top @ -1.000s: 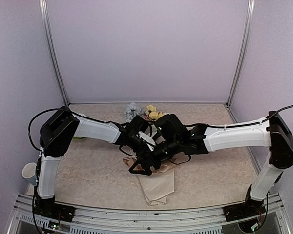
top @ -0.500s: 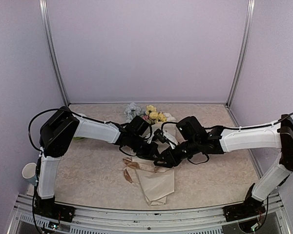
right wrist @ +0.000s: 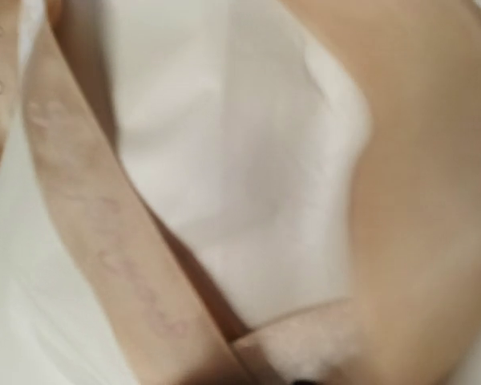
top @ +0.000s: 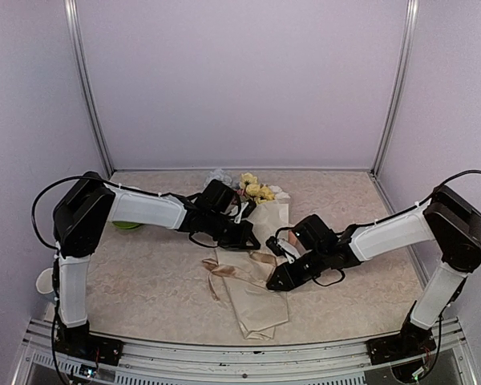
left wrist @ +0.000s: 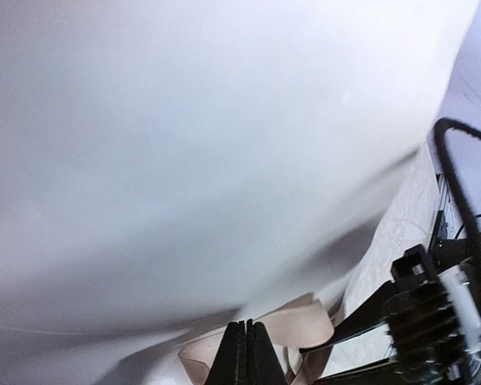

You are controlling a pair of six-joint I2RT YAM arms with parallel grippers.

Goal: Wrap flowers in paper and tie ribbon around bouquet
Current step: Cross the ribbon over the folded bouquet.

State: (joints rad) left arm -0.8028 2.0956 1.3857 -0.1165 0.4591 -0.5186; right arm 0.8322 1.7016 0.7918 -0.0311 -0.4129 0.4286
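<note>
Lying on the marbled cream tabletop [top: 144,277], the large crinkly beige paper sheet [top: 260,306] holds yellow and pale artificial flowers [top: 252,189] at its far end, flat tan ribbon [top: 224,269] across its middle, the left gripper [top: 251,241] pinched shut beside it, the right gripper [top: 275,282] low over the sheet, partly open.

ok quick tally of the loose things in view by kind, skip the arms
paper wrap: 1
ribbon: 1
flower bunch: 1
green item, mostly hidden under the left arm: 1
white cup: 1
total: 5
</note>
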